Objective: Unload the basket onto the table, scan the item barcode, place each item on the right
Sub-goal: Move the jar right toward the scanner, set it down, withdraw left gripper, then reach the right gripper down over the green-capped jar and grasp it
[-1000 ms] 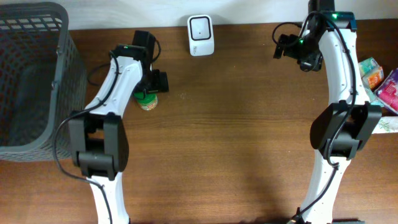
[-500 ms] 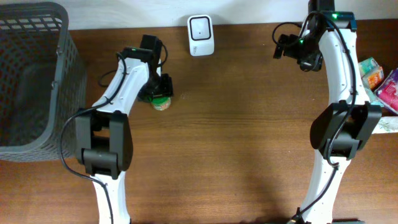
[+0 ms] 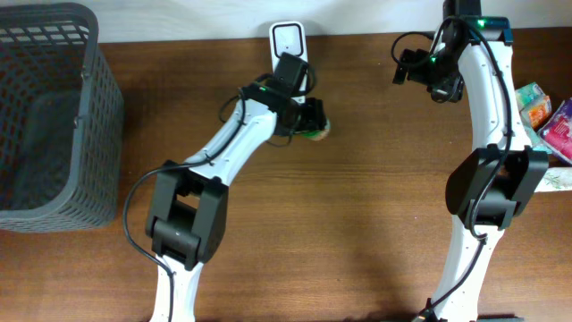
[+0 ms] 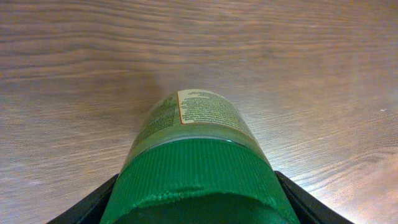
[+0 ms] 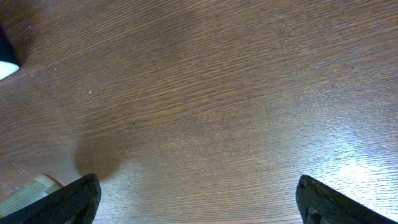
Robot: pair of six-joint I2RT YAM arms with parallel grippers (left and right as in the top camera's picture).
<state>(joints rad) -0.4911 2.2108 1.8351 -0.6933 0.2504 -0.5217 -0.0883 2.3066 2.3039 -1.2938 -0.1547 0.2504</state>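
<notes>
The item is a jar (image 3: 320, 131) with a green ribbed cap and a printed label. My left gripper (image 3: 313, 123) is shut on it and holds it just below the white barcode scanner (image 3: 288, 38) at the back edge of the table. In the left wrist view the jar (image 4: 196, 149) fills the space between the black fingers (image 4: 93, 208), with its label end pointing away over the wood. My right gripper (image 3: 420, 70) hangs at the back right, and in its own view it (image 5: 199, 205) stands open over bare wood.
A grey mesh basket (image 3: 54, 116) stands at the far left. Several colourful packets (image 3: 547, 116) lie at the right edge of the table, beside the right arm.
My left gripper closed on the jar at the left of the table and carried it right and back, to just under the scanner. The right arm has not moved.
</notes>
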